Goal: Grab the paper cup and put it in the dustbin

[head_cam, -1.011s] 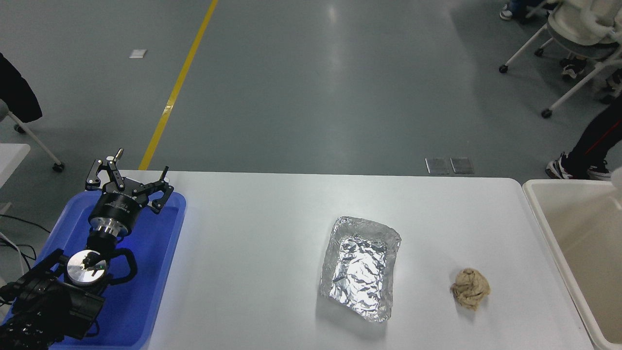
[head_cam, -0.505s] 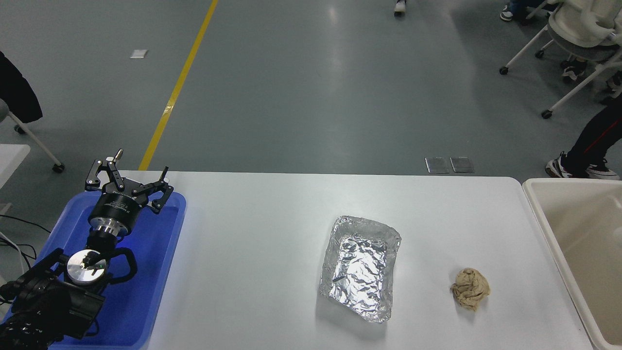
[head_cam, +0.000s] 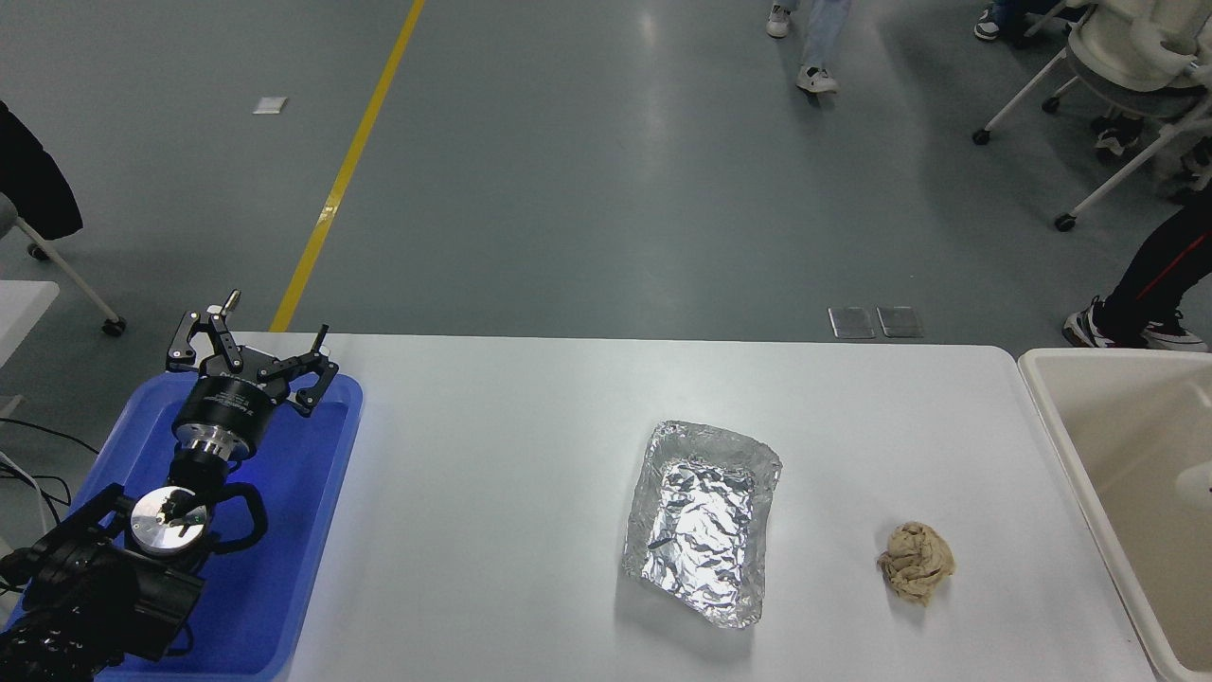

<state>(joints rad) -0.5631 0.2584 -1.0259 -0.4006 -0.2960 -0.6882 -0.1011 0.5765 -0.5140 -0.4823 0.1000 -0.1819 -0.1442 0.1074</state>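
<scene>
Head view: A white table [head_cam: 492, 530] is seen from above, its far edge running straight across the middle of the picture and its rounded far right corner ending just beside the dustbin [head_cam: 1046, 417]. The dustbin, a cream rectangular bin with a thick rounded rim, is cut off by the right and bottom edges of the picture. Inside it, at the right edge, a pale rounded shape is seen, taken to be the paper cup [head_cam: 1195, 488]; it is partly cropped and too faint for its attitude to be told.

At the lower left, the left arm is parked over a blue tray [head_cam: 312, 530] that lies along the table's left edge. The left gripper [head_cam: 251, 352] is held above the tray's far end, with its fingers spread apart and nothing between them. The right gripper is not seen anywhere in the picture.

A crinkled foil tray [head_cam: 703, 521] lies right of the table's centre, empty as far as can be seen. A crumpled brown paper ball [head_cam: 916, 563] lies near the table's near right part, apart from the foil tray and apart from the dustbin's rim. Between the blue tray and the foil tray a wide bare stretch of tabletop is left open, and a narrower bare strip is left between the paper ball and the dustbin.

Beyond the far edge, grey floor with a yellow line [head_cam: 350, 161] is shown. A person's legs [head_cam: 814, 43] are seen at the top, and chairs with another person's leg [head_cam: 1150, 275] at the upper right.
</scene>
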